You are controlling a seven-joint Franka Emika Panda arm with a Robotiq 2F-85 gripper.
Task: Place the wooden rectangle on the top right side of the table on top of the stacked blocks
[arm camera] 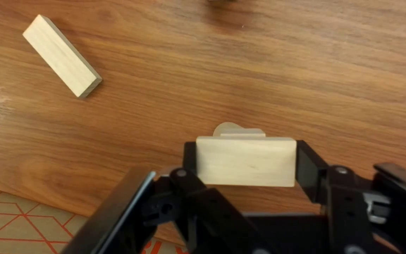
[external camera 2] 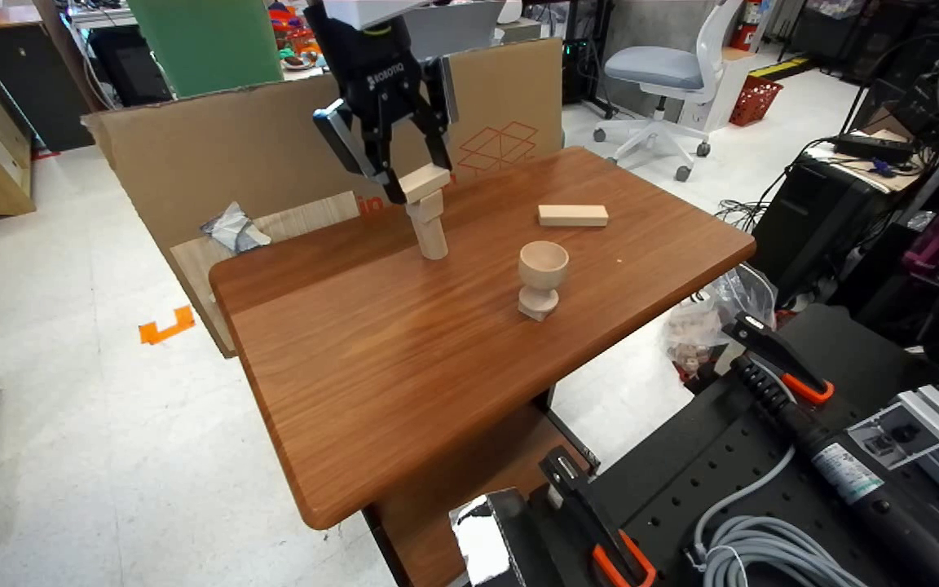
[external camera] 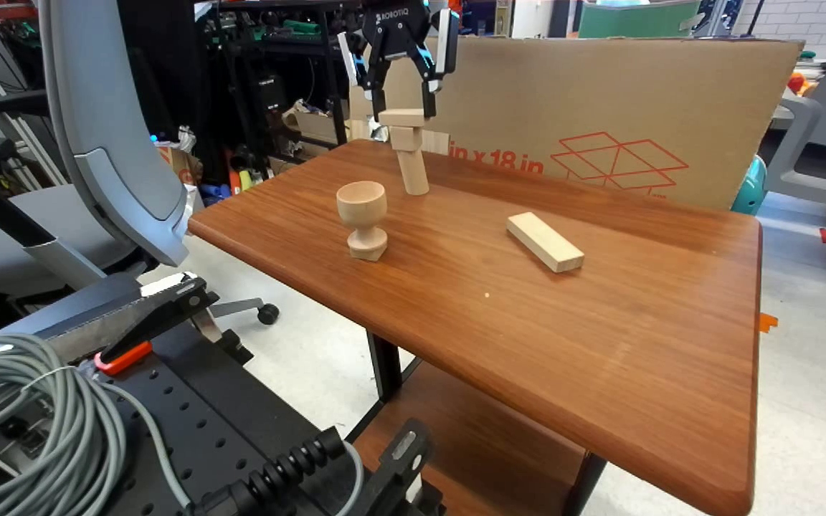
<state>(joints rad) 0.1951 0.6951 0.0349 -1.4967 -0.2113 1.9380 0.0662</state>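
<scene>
We find the gripper (arm camera: 246, 161) pinching the bar (arm camera: 246, 162) end to end, a dark fingertip (arm camera: 190, 155) pressed to each short side. The bar is held flat, its broad face turned up to the wrist camera, and it is directly over the stack (external camera: 410, 161): a small block (external camera: 406, 138) on an upright cylinder (external camera 2: 432, 239). In both exterior views we see the bar's lower edge meeting the top of the block, though we cannot tell whether its weight rests there or hangs from the gripper. In the wrist view the block and the cylinder's round edge show past one long side of the bar, which hides the rest of them; the bar sticks out beyond the block at both ends.

The stack stands on the table (external camera: 635, 344), toward the cardboard (external camera: 736, 107) with its red print. Well apart from it, a second bar (external camera: 546, 242) lies flat on the table. A cup (external camera 2: 542, 275) stands upright, mouth up, on an angular foot, near the table's opposite long edge and apart from both stack and second bar. In an exterior view we make out a grey chair (external camera: 108, 143) beside the table and, closer to the camera, a coil of cable (external camera: 83, 423) on a black perforated plate (external camera: 205, 398).
</scene>
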